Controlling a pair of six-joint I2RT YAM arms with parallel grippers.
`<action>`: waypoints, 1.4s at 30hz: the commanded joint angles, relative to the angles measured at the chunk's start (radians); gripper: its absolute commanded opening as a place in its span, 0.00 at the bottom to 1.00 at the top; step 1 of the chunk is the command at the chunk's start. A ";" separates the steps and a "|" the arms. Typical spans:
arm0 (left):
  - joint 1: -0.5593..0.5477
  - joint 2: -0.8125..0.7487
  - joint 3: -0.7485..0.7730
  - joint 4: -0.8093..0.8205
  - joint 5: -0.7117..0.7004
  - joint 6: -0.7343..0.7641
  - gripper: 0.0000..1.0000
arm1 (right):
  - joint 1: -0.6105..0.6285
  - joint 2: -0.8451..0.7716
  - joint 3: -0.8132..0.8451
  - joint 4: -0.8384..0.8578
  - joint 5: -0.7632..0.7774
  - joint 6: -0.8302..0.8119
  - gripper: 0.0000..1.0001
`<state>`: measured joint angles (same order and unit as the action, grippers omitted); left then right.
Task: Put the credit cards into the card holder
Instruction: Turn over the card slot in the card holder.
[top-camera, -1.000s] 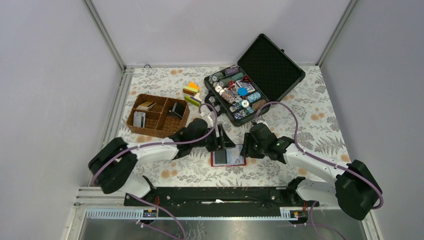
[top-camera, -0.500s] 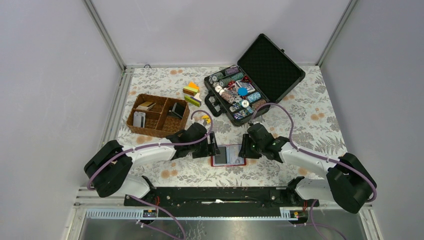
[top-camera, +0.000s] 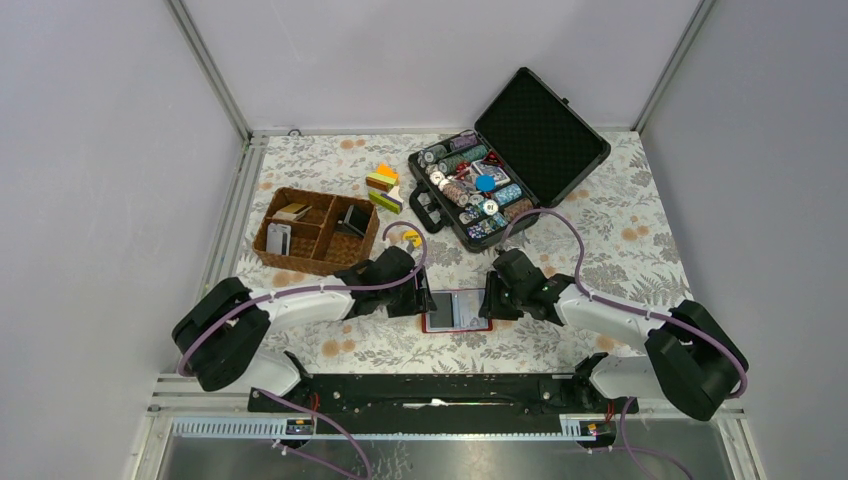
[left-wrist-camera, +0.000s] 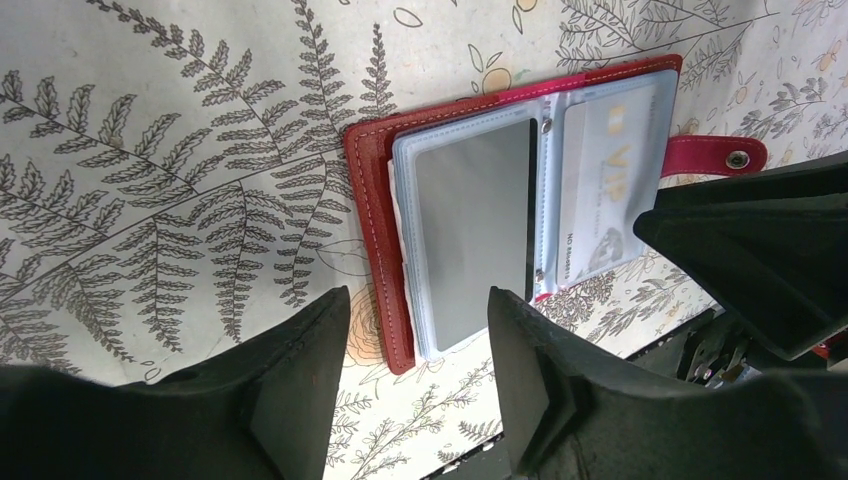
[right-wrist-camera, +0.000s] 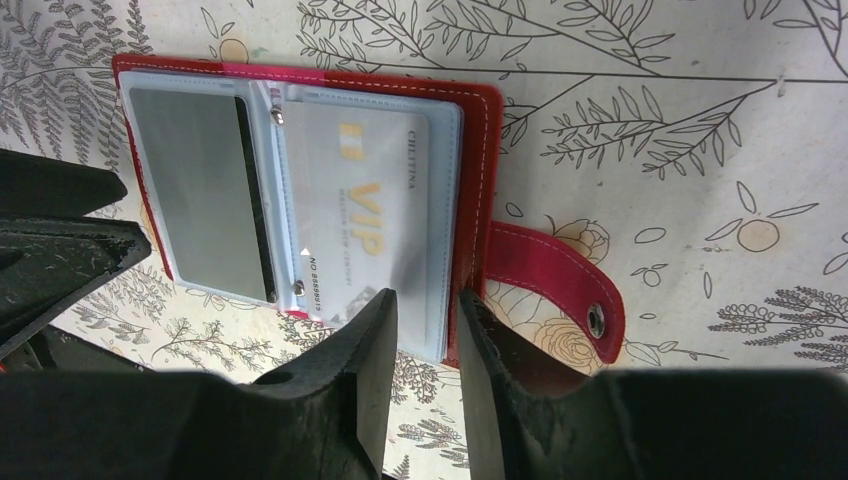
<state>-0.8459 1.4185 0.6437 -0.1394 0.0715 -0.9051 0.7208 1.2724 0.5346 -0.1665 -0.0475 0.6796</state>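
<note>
One card holder lay open and flat on the bench, just below the middle of the top view, with its snap strap stretched out at the right of the right wrist view. Two cards sat in its clear pockets: a dark grey card in the left pocket and a whitish card with gold lettering in the right.

The left end effector stood at the holder's left edge in the top view, fingers spread with nothing between the pads. In its own view the holder's lower corner showed in the gap.

The right end effector stood at the holder's right edge, fingers narrowly apart over the rim of the clear pocket. Whether they pinched it I could not tell.

Left of centre sat one wicker basket with at least three loose cards in it. At upper centre stood a few coloured blocks and one open black case of poker chips.
</note>
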 joint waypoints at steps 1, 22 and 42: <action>0.002 0.006 -0.012 0.053 0.010 0.003 0.55 | 0.001 -0.005 0.004 0.018 -0.011 0.001 0.35; 0.003 0.019 -0.029 0.096 0.033 -0.012 0.42 | 0.000 -0.067 0.063 -0.012 -0.054 -0.014 0.27; 0.003 0.025 -0.030 0.135 0.058 -0.021 0.37 | 0.048 -0.018 0.110 0.058 -0.120 -0.035 0.26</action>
<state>-0.8452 1.4391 0.6125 -0.0647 0.1070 -0.9169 0.7372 1.2308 0.5858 -0.1589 -0.1410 0.6586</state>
